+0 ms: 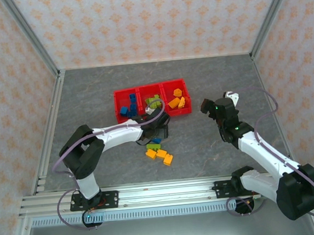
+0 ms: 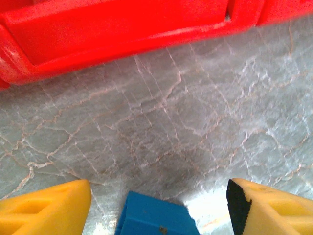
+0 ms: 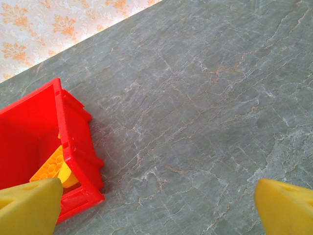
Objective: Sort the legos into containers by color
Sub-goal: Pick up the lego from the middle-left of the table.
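My left gripper (image 2: 159,206) stands open, its yellow fingertips (image 2: 49,210) spread wide on either side of a small blue studded plastic brick (image 2: 154,219) that lies on the table between them, touching neither. Just ahead of it is the front wall of the three bright red rectangular plastic bins (image 1: 180,113), joined in a row as one tray. My right gripper (image 3: 156,208) is also wide open and holds nothing; it hovers beside the right end of the tray, where I see at least two orange-yellow bricks (image 3: 49,169) inside the end bin. From above, the left bin holds blue bricks (image 1: 127,109), about four; the middle bin holds lime green bricks (image 1: 154,102), too bunched to count; the right bin holds three orange-yellow ones. The loose pile (image 1: 159,151) near my left gripper has three orange-yellow bricks, at least one green and some blue, partly hidden by my arm. Everything rests on a grey marbled tabletop (image 1: 100,95), walled by peach floral-patterned panels (image 1: 148,19) in aluminium framing (image 1: 152,194).
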{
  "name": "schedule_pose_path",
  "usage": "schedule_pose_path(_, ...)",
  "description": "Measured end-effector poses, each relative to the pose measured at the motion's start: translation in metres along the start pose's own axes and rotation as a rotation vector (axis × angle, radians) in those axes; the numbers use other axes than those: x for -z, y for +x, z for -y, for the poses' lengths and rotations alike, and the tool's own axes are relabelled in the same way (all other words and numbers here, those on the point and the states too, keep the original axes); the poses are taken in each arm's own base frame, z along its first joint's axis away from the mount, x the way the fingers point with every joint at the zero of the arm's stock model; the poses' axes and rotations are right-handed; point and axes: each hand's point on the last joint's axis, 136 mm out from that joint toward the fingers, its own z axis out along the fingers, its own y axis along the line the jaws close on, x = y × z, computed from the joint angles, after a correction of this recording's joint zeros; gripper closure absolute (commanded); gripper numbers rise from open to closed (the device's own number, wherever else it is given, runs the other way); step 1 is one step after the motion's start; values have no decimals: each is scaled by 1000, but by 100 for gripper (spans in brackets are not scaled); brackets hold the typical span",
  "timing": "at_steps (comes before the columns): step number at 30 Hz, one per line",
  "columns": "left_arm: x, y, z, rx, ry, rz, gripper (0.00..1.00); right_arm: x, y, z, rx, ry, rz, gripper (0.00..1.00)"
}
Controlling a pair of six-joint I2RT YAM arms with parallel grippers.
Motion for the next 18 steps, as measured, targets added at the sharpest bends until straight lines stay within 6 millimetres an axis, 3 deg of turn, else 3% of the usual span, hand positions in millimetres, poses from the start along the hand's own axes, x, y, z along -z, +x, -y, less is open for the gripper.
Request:
schedule_pose_path(9,-7,15,-4,-119,-18,-73,22,0,0,0,0,0,0,0)
schedule_pose_path(12,-12,16,-3,-149,-29,-91,29,0,0,0,0,0,0,0)
schedule_pose_path(18,-21,17,0,-184,-42,-118,55,0,0,0,0,0,-1,0)
